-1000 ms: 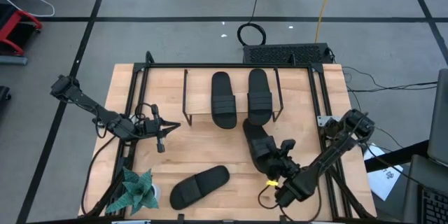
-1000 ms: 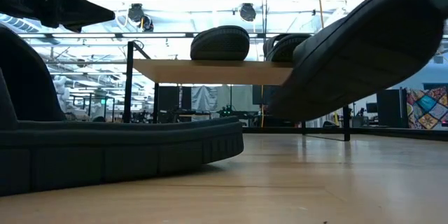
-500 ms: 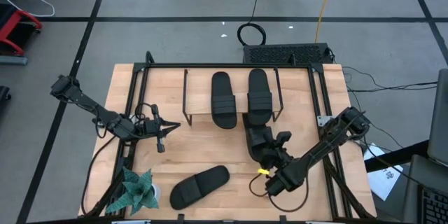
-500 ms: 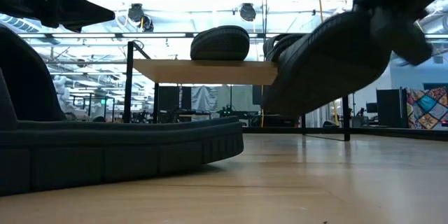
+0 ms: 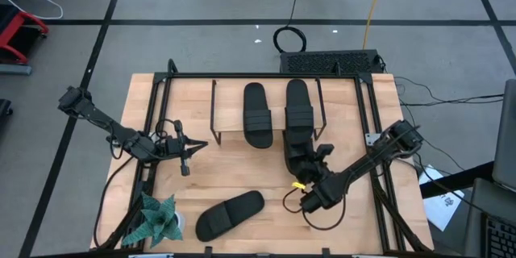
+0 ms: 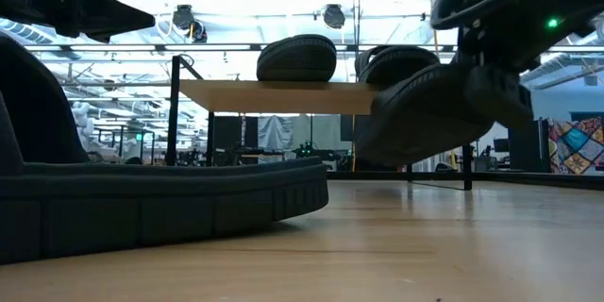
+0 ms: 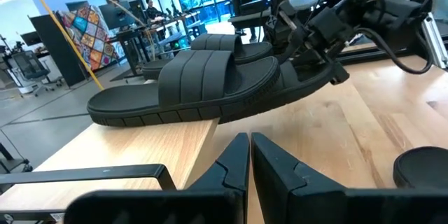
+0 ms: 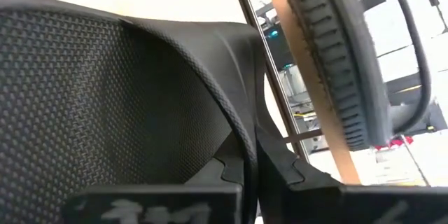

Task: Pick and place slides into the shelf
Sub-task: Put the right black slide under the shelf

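- Right of centre in the high view, the right gripper [image 5: 310,167] is clenched on a black slide [image 5: 297,151], holding it just below the shelf [image 5: 230,135] with its toe end reaching the shelf's front edge.
- From the low view, that slide [image 6: 429,113] hangs tilted above the tabletop [image 6: 396,245], its raised end level with the shelf plank.
- On the shelf top, two more slides [image 5: 258,114] lie side by side, the right-hand one [image 5: 299,109] directly above the held one in the high view.
- Lower centre of the high view, the fourth slide [image 5: 230,214] lies flat on the tabletop.
- At centre left, the left gripper [image 5: 192,147] hovers beside the shelf's left end, fingers pressed together and empty.
- A green plant [image 5: 157,222] sits at lower left.
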Robot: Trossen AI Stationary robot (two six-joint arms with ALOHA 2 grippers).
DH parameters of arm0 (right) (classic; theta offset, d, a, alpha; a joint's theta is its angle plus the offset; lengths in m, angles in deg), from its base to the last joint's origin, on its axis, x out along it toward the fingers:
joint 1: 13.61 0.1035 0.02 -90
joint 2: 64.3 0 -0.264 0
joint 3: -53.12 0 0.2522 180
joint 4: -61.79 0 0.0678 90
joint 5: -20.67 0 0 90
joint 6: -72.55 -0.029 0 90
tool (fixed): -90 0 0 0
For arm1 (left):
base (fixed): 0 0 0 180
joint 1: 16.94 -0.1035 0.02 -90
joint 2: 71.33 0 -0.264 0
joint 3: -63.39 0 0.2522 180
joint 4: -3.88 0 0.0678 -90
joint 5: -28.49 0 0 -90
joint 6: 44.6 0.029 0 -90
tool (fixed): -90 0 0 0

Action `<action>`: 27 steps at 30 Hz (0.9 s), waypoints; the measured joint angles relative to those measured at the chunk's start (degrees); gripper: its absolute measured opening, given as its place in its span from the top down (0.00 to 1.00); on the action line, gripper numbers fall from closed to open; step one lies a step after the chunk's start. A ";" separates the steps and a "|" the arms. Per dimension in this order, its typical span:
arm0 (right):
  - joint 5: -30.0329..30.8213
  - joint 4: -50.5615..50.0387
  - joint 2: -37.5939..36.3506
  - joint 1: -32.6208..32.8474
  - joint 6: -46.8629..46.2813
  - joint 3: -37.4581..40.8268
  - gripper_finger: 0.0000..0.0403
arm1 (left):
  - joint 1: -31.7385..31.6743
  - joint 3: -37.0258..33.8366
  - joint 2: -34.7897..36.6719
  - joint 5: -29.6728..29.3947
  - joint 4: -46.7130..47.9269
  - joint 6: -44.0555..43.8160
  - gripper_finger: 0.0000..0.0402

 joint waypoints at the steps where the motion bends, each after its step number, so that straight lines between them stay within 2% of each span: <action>1: 0.01 1.02 0.00 -0.35 0.44 0.26 0.99 | 0.00 0.00 -0.01 -0.01 0.00 0.01 0.94; 8: 0.01 8.88 0.00 -3.19 6.04 2.14 1.00 | 0.00 0.00 0.00 -0.02 0.00 0.26 0.94; 16: -0.29 10.96 0.00 -6.65 7.17 4.99 1.00 | 0.00 0.00 0.00 0.00 0.00 0.26 0.94; 27: -1.46 16.99 0.00 -7.93 10.69 8.08 1.00 | 0.00 0.00 -0.02 0.00 0.01 0.26 0.94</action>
